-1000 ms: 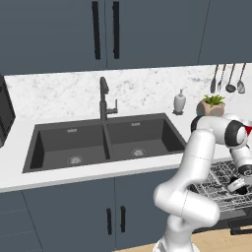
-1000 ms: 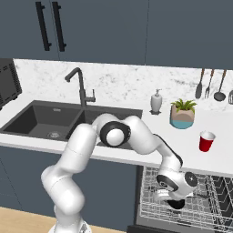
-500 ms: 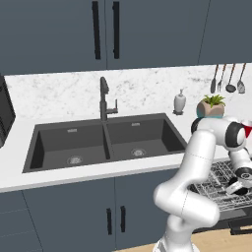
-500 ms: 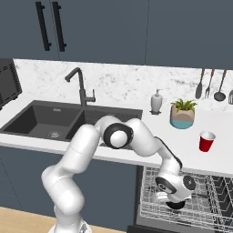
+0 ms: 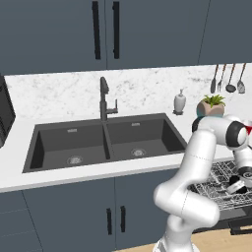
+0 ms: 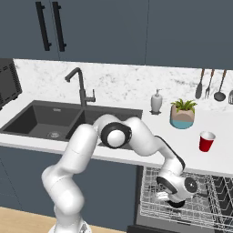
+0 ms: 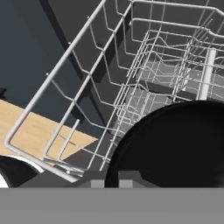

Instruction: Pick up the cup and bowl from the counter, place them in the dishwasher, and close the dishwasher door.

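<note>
The gripper [image 7: 112,181] was closed on the rim of the bowl [image 7: 175,146], which sat ahead of the jaws inside the dishwasher [image 6: 182,211] rack. The cup [image 6: 206,141] stood on the counter [image 6: 218,154], well above the jaws.

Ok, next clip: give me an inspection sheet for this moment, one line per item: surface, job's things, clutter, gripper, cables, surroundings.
Surface: white counter with a dark double sink set in.
Job's things: red cup stands upright on the counter, right of the plant pot; dark bowl sits low over the wire rack of the dishwasher; the rack is pulled out.
Clutter: soap dispenser beside the plant pot.
Gripper: gripper down in the rack, shut on the bowl's rim.
Cables: nothing seen.
Surroundings: black faucet, hanging utensils on the wall, dark cabinets with bar handles, wood floor.
</note>
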{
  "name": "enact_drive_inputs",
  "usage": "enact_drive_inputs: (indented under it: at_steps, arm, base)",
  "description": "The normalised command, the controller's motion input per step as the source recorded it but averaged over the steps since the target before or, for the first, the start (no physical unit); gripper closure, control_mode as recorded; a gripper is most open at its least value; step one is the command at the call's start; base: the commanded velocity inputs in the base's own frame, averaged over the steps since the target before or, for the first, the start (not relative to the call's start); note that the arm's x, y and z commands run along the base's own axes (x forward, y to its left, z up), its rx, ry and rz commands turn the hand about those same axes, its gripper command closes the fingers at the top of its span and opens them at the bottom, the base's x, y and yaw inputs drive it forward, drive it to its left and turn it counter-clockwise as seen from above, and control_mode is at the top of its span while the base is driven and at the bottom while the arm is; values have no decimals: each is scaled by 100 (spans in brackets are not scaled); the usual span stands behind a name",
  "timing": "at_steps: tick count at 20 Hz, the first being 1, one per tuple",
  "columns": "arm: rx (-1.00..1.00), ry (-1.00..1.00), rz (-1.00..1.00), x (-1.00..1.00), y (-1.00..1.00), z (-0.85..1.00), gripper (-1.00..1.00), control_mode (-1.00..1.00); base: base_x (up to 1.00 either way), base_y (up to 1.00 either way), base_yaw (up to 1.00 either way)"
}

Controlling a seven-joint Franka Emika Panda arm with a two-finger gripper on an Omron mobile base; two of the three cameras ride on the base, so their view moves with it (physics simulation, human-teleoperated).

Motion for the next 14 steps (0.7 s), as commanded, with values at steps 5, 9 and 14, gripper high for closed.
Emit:
enact_drive_inputs:
  at_steps: [5,9,14]
  arm:
    - [0,0,0,14,3,28,100,-100]
    - [0,0,0,37,0,3,100,-100]
    - [0,0,0,12,0,-41,100,-100]
  base:
    - [0,0,0]
    - [0,0,0]
    - [0,0,0]
